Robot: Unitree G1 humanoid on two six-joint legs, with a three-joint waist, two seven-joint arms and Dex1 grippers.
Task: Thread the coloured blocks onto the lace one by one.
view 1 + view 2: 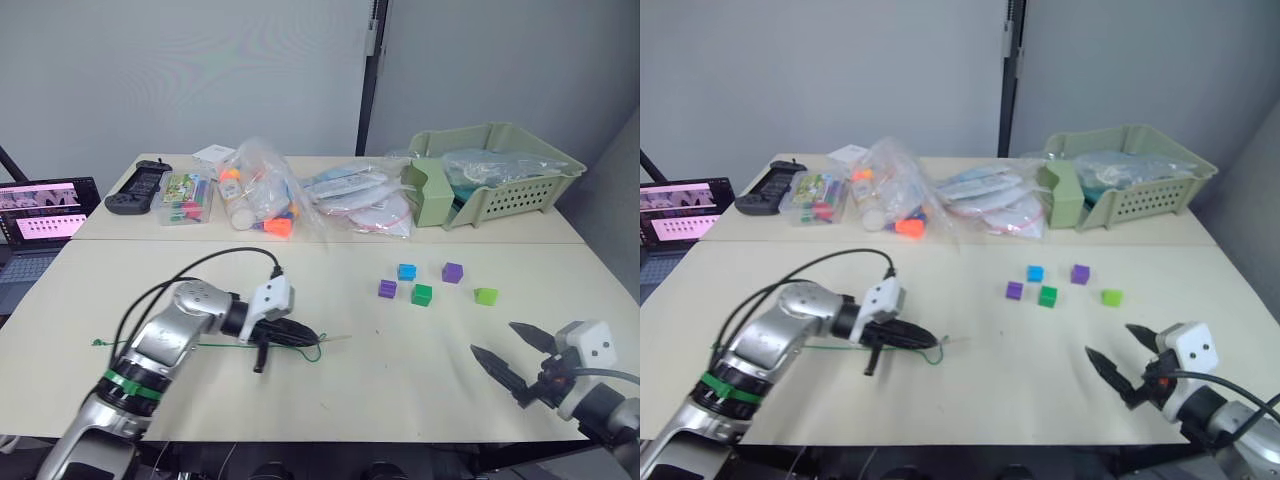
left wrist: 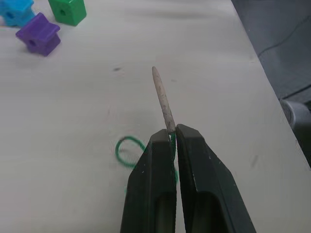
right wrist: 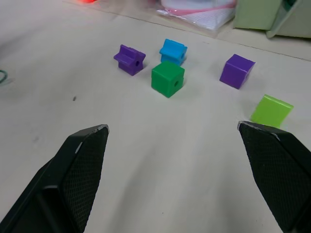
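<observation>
Gripping lace (image 2: 163,104) — left tool (image 2: 173,138)

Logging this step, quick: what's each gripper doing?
Left gripper: shut on the lace.
Right gripper: open, holding nothing.

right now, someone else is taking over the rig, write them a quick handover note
Left gripper: shut on the lace just behind its pale tip, tip pointing toward the blocks.
Right gripper: open, empty, near the table's front edge.
Blocks, all loose on the table: two purple, blue, dark green, lime.
Done: lace gripped. Left: all five blocks to thread.
</observation>
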